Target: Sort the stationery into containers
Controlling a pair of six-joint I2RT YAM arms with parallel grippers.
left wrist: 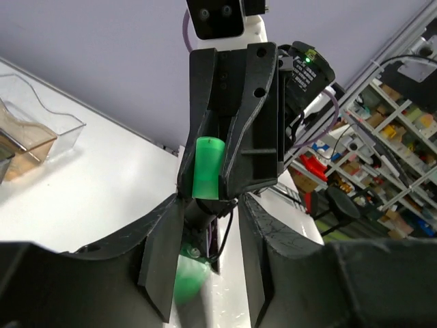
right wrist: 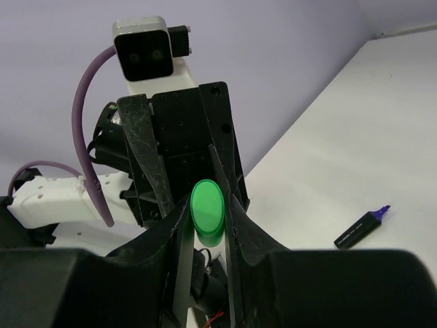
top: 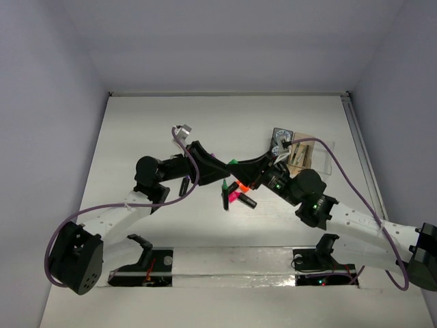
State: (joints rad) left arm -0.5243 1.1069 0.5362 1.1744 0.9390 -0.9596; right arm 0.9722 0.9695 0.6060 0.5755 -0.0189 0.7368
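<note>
Arms meet mid-table: right gripper (right wrist: 207,208) pinches the green cap (right wrist: 207,217), left gripper (left wrist: 209,205) in a hold that cannot be told, so one probably must let go before the clear box (left wrist: 61,123).

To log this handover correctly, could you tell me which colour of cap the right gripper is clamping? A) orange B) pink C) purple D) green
D: the right wrist view shows a green cap pinched between the fingers of the right gripper, and the left wrist view shows the same cap seated in that gripper.
</note>
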